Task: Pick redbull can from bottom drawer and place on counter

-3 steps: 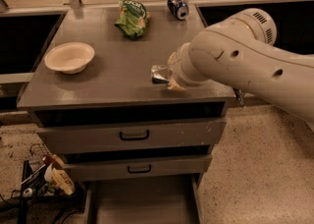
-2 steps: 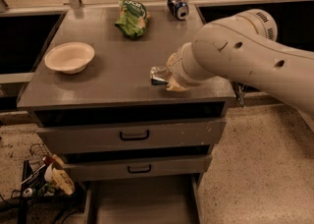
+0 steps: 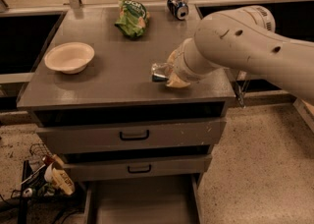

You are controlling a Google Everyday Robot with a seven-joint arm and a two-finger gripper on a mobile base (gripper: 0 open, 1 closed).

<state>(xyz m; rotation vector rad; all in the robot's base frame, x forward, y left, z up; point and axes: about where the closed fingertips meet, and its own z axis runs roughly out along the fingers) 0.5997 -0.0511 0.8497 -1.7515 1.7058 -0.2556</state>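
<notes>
The redbull can (image 3: 158,72) shows its shiny silver end and a dark blue strip of its body. It lies on its side, sticking out to the left of my gripper (image 3: 169,74), which is shut on it just over the right part of the counter (image 3: 105,78). One cream finger (image 3: 176,82) shows below the can; my large white arm covers the rest of the hand. The bottom drawer (image 3: 142,203) stands pulled open below, and its grey floor is bare where it shows.
A white bowl (image 3: 69,57) sits at the counter's left. A green chip bag (image 3: 131,16) and a fatter blue can (image 3: 177,7) lie at the back. Two upper drawers with black handles (image 3: 134,135) are closed. A cluttered rack (image 3: 41,179) stands on the floor at left.
The arm has shifted slightly up in the picture, the can barely at all; otherwise the scene is unchanged.
</notes>
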